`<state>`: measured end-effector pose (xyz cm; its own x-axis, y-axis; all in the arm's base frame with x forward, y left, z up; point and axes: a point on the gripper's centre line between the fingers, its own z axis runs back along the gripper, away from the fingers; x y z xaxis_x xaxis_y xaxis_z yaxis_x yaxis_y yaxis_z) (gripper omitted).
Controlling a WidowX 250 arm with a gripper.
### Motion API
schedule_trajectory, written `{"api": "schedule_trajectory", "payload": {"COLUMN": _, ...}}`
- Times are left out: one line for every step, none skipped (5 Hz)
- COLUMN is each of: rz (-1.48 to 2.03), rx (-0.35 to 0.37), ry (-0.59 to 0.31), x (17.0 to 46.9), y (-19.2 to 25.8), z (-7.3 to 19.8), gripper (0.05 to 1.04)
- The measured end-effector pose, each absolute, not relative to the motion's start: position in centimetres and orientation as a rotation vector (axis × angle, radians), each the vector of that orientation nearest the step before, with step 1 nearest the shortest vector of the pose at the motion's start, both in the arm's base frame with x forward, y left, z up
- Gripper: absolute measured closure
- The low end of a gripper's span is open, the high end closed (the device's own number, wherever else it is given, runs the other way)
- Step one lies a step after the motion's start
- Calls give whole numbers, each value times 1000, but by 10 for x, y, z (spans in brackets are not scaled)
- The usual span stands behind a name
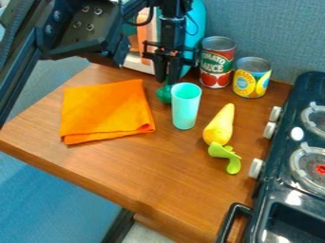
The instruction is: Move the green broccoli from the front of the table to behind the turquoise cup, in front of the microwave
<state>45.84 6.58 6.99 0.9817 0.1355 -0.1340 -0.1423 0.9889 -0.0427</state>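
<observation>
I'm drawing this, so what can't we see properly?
All in the camera view:
- Green object: partly hidden by the gripper and turquoise cup.
- Light-blue object: partly behind the arm, cut off by the top edge.
- Stove: cut off by the right and bottom edges.
- Yellow can's small print: too small.

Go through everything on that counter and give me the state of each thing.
Gripper: pointing down, above the green object
Green object: partly hidden, whether held unclear
Cup: upright
Cloth: folded, flat
Tomato can: upright
Yellow can: upright
Pear: lying, whole
Green utensil: lying
</observation>
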Motion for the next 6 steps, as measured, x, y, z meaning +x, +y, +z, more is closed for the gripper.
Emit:
{"api": "schedule_trajectory", "payload": {"rz": 158, "rx": -66, "ry": 155, "x": 455, "y": 66, "z": 61, "gripper": 419}}
{"api": "schedule_trajectory", "payload": {"rz": 190, "rx": -71, "ry": 182, "x": 448, "y": 78, "z": 47, "gripper": 133}}
{"api": "schedule_trajectory", "payload": {"rz": 205, "rx": -70, "ry": 147, "x": 445, "y": 83, "z": 67, "gripper": 74}}
{"api": "schedule_trajectory", "payload": {"rz": 201, "rx": -79, "ry": 125, "x": 439, "y": 81, "z": 78, "gripper": 77}}
{"api": "schedule_trajectory", "payload": {"rz": 204, "rx": -94, "ry": 64, "x": 424, "y": 87, "z": 107, "gripper": 79}}
{"api": "schedule_trajectory", "payload": {"rz": 199, "rx": -62, "ry": 39, "x": 394, "y": 103, "z": 133, "gripper": 79}}
